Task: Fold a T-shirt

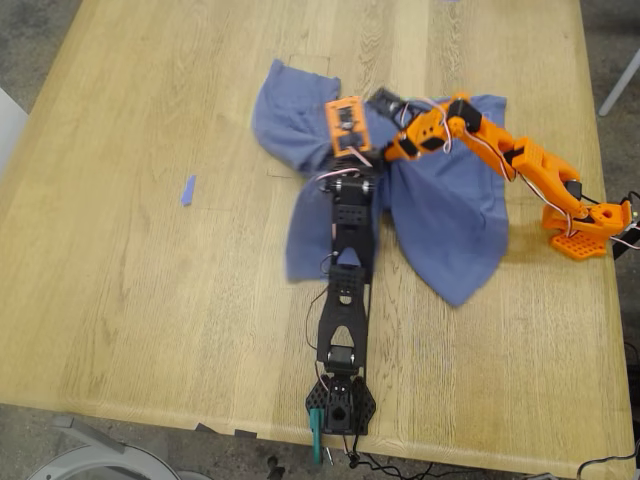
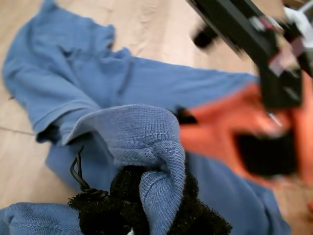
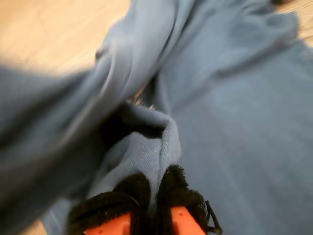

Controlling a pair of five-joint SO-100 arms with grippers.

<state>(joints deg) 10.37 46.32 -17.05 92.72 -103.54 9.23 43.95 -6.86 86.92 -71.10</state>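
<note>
The blue-purple T-shirt [image 1: 450, 210] lies crumpled on the wooden table [image 1: 150, 300], bunched up in the middle. The orange arm reaches in from the exterior view's right. Its black-tipped end is my first gripper [image 1: 385, 103], shut on a raised fold of the T-shirt [image 2: 146, 83] between black padded fingers [image 2: 122, 196]. The black arm comes up from the near edge. It carries my second gripper [image 1: 346, 128], which is orange and shut on another fold of the T-shirt [image 3: 244, 122] between its padded fingertips [image 3: 181, 196]. The two grippers are close together over the cloth. No chest print is visible.
A small blue-purple strip [image 1: 188, 190] lies on the bare wood toward the exterior view's left. The orange arm's base [image 1: 580, 235] sits near the table's right edge, the black arm's base [image 1: 340, 405] at the near edge beside a teal tool [image 1: 316, 440].
</note>
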